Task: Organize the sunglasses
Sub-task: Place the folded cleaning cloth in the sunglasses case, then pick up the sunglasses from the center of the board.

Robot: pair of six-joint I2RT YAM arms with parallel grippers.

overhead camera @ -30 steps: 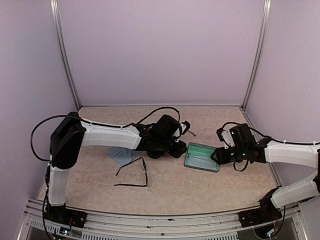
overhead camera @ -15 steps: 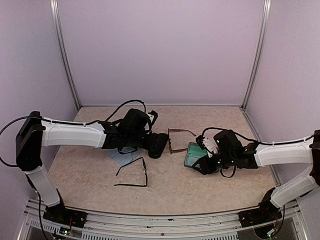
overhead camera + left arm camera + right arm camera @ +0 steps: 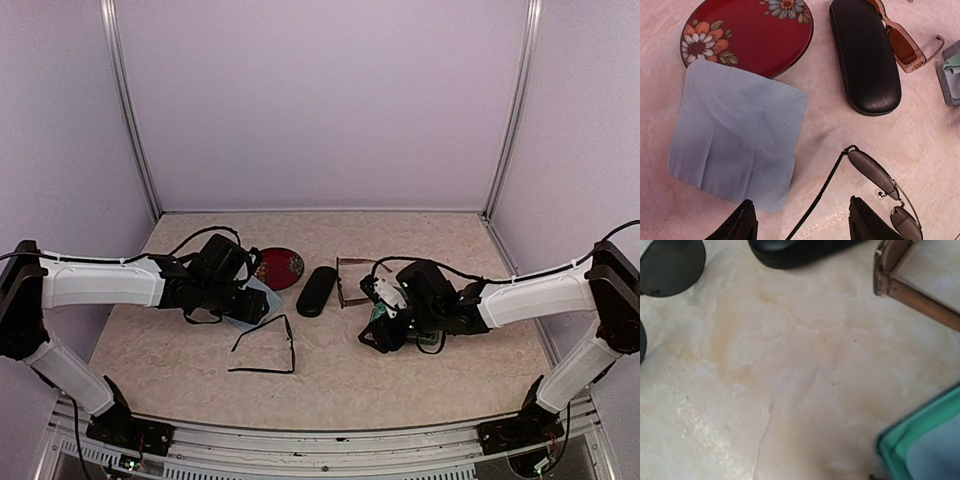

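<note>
Above the blue cloth [image 3: 735, 135] and the black sunglasses [image 3: 875, 175], found the left gripper [image 3: 802, 225] partly open, holding nothing. Saw the black sunglasses lying unfolded on the desk [image 3: 330, 390], near its front. Noted the reddish-brown sunglasses [image 3: 352, 280] farther back, just beside a shut black case [image 3: 317, 290]. Spotted the right gripper [image 3: 380, 328] near them; it was open, but could not tell how far.

light: even, soft | shadows: faint | right wrist: blurred | glare: table [image 3: 700, 435]
</note>
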